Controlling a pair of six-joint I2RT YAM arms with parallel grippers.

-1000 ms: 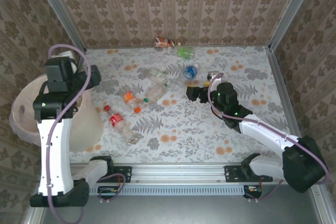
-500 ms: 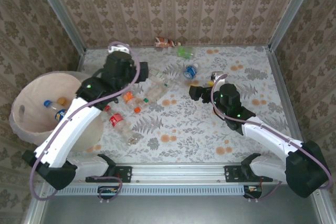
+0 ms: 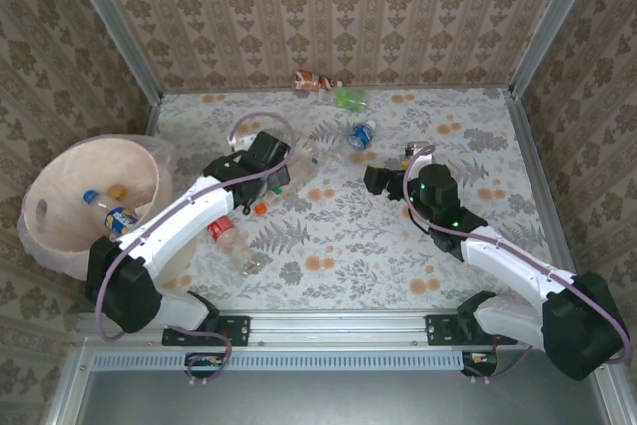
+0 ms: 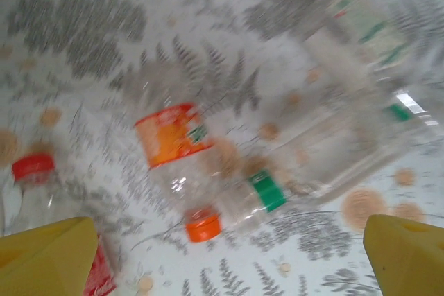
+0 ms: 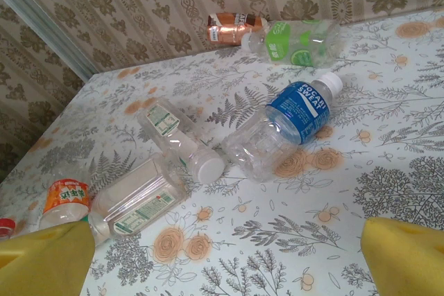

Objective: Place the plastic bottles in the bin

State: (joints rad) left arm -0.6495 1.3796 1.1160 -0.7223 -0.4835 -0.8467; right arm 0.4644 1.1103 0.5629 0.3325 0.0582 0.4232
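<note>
Partly done: a few small clear plastic bottles (image 3: 119, 216) lying in the large round pale beige bin (image 3: 100, 161) at far left; most left scattered over the floral table (image 3: 448, 246). Left end effector (image 4: 225, 247) wide open, empty, over the orange-labelled bottle (image 4: 173, 143); right end effector (image 5: 225, 254) likewise gaping, empty, short of the blue-labelled bottle (image 5: 298, 105).

The clear plastic bottles (image 5: 139, 202) lie scattered on their sides, among them an orange-labelled bottle (image 4: 173, 143) and a blue-labelled bottle (image 5: 288, 119). The round beige bin (image 3: 85, 161) stands at far left, with few bottles inside.

Damask wallpaper (image 3: 338, 7) all round, fern-print tabletop (image 3: 358, 246), alu posts (image 3: 111, 17).
</note>
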